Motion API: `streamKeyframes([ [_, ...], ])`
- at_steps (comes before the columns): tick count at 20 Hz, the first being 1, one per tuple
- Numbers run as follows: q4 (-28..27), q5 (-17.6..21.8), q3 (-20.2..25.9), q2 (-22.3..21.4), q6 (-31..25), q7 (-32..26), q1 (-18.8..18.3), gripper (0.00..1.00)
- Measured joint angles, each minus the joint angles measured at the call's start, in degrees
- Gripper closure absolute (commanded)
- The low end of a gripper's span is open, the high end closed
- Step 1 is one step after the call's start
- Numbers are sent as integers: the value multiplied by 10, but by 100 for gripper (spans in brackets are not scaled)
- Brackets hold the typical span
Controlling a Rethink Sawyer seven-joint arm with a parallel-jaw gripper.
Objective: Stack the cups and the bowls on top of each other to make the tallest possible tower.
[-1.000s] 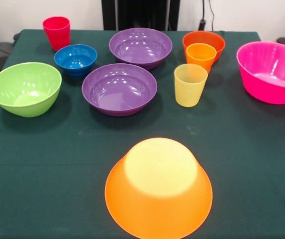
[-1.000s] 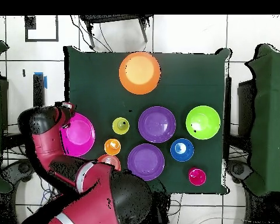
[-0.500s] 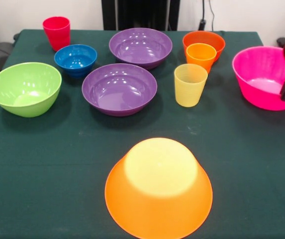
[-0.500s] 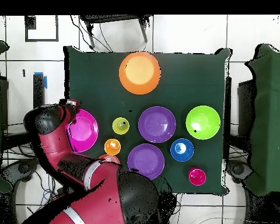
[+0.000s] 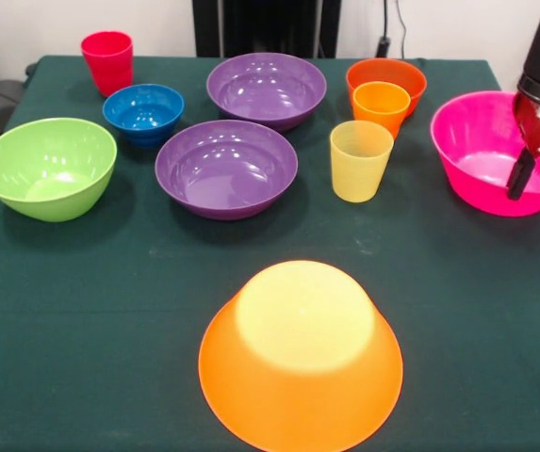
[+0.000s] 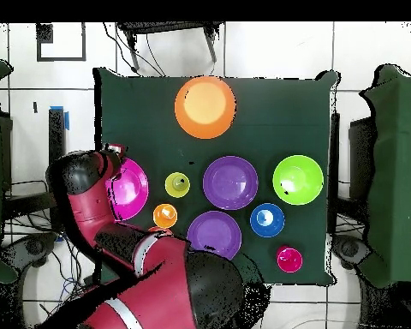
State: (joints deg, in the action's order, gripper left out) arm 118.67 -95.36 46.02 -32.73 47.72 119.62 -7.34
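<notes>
dark green cloth covers the table (image 5: 81, 311). at far left sits the lime green bowl (image 5: 48, 168); behind it stand the red cup (image 5: 107, 61) and the small blue bowl (image 5: 143, 112). two purple bowls follow, one nearer (image 5: 226, 168) and one farther back (image 5: 266, 88). near the front edge the large orange bowl (image 5: 300, 358) lies upside down, alone. right of centre the translucent yellow cup (image 5: 361, 159) stands before the orange-yellow cup (image 5: 381, 106), which touches the red-orange bowl (image 5: 387, 80). at far right the pink bowl (image 5: 496, 151) stands upright, with the gripper (image 5: 522, 174) at its near rim; whether it grasps the rim i cannot tell.
</notes>
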Motion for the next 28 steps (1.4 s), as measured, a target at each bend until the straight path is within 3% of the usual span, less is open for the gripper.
streamKeyframes([
  [12, -9, 0, 0, 2, 0, -100, -27, 100],
  [17, -9, 7, -1, 3, -3, -100, -30, 100],
  [28, -9, 76, -15, 15, -15, -100, -29, 100],
])
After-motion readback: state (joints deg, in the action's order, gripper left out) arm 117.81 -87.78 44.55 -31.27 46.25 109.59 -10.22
